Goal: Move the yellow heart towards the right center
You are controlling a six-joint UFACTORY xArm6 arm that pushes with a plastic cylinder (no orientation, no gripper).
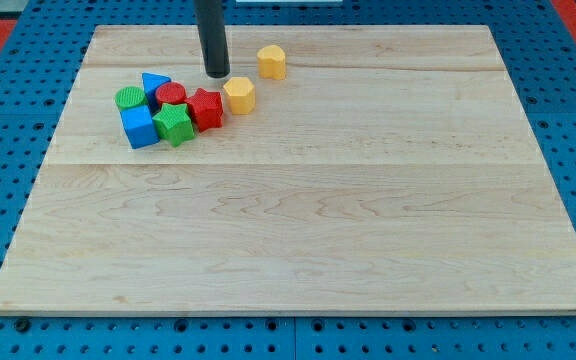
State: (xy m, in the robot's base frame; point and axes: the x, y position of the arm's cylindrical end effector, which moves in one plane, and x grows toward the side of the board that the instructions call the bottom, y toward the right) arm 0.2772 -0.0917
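Two yellow blocks lie near the view's top, left of centre. The upper one [272, 62] looks like the yellow heart. The lower one [239, 95] looks like a hexagon. My tip [215, 75] stands on the board just left of both. It is up and to the left of the hexagon and apart from the heart, with a clear gap of board between tip and heart. The rod rises straight out of the view's top.
A cluster lies left of the yellow hexagon: red star [205, 108], red cylinder [172, 95], blue triangle [154, 85], green cylinder [128, 98], blue cube [139, 127], green star [175, 124]. The wooden board [368, 230] sits on a blue pegboard.
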